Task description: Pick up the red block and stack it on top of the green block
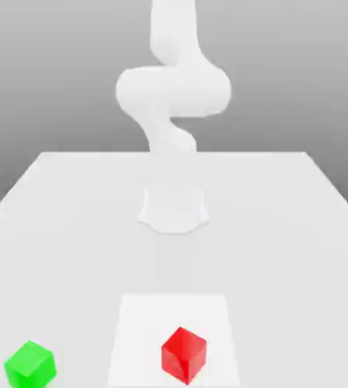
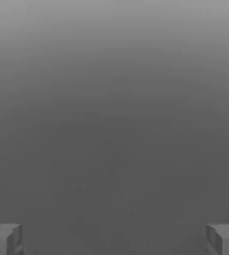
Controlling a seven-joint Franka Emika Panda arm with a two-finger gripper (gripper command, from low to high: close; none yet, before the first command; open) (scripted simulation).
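The red block (image 1: pixel 184 355) is a small glossy cube resting on the white table near the front edge, a little to the exterior view's right of centre. The green block (image 1: pixel 30 364), a cube of the same size, sits at the front on the exterior view's left, well apart from the red one. My gripper (image 2: pixel 114 239) is open: its two grey fingertips (image 2: pixel 4 239) stand far apart in the hand view, with nothing between them and plain grey background beyond. The white arm (image 1: pixel 173 87) rises behind both blocks, far from them.
The arm's base (image 1: pixel 174 208) stands mid-table behind the blocks. A paler square patch (image 1: pixel 139 333) on the table (image 1: pixel 298 227) lies under the red block. Bare table surface spreads between the two blocks and out to both sides.
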